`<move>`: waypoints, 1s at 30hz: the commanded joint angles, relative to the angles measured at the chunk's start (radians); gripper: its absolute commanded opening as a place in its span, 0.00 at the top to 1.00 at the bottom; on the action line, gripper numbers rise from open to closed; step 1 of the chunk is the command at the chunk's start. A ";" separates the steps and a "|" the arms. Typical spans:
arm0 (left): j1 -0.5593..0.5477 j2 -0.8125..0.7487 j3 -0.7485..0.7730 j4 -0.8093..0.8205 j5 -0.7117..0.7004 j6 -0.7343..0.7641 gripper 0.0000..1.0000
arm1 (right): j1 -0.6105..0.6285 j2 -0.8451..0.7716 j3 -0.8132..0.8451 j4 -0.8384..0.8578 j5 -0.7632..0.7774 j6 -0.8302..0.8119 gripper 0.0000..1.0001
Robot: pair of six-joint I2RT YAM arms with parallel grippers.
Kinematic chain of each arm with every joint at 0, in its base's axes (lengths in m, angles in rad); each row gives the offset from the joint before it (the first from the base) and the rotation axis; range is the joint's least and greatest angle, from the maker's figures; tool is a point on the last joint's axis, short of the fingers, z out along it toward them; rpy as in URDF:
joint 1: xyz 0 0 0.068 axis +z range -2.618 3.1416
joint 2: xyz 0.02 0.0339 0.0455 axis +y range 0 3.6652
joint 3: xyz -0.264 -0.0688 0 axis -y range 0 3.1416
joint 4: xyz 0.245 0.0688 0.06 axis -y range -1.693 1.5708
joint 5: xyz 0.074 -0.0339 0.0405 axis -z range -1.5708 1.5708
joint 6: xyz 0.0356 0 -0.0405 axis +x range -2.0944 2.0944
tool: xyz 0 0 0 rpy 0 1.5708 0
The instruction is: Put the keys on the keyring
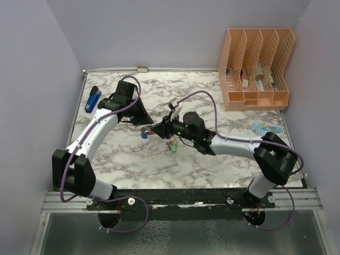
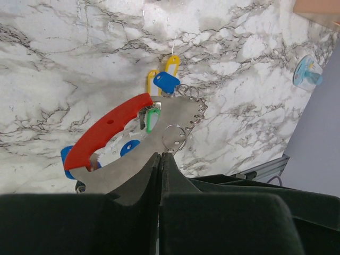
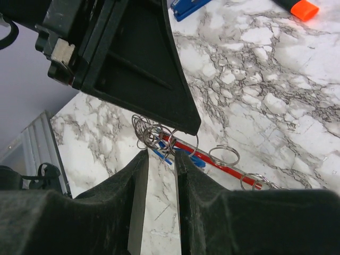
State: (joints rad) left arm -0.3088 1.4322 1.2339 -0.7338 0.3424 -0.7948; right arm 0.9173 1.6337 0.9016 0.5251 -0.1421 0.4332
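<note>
My left gripper (image 2: 160, 155) (image 1: 144, 121) is shut on the silver-grey side of the keyring (image 2: 172, 114) and holds it above the table. The red side (image 2: 106, 133) curves off to the left. Keys hang on small wire rings (image 2: 192, 106) along it: blue ones (image 2: 166, 82), two yellow ones and a green one (image 2: 153, 118). My right gripper (image 3: 160, 154) (image 1: 158, 129) meets the keyring from the right. Its jaws stand slightly apart, with a blue key head (image 3: 161, 155) spanning the tips among the rings (image 3: 151, 133).
A blue stapler (image 1: 93, 99) lies at the table's back left and an orange marker (image 3: 303, 8) near it. An orange file rack (image 1: 255, 69) stands at the back right, with a light blue object (image 1: 264, 128) in front of it. Purple walls close in both sides.
</note>
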 commanded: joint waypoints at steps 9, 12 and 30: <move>0.003 -0.032 0.002 0.025 -0.013 -0.023 1.00 | 0.012 0.041 0.049 0.001 0.037 0.007 0.73; 0.003 -0.031 0.002 0.025 -0.015 -0.023 1.00 | 0.012 0.034 0.044 -0.013 0.045 0.007 0.73; 0.004 -0.030 -0.008 0.020 -0.020 -0.030 1.00 | 0.025 0.027 -0.007 0.008 0.063 0.081 0.74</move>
State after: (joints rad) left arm -0.3073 1.4322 1.2335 -0.7269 0.3275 -0.7994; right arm 0.9298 1.6600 0.9108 0.5091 -0.1127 0.4839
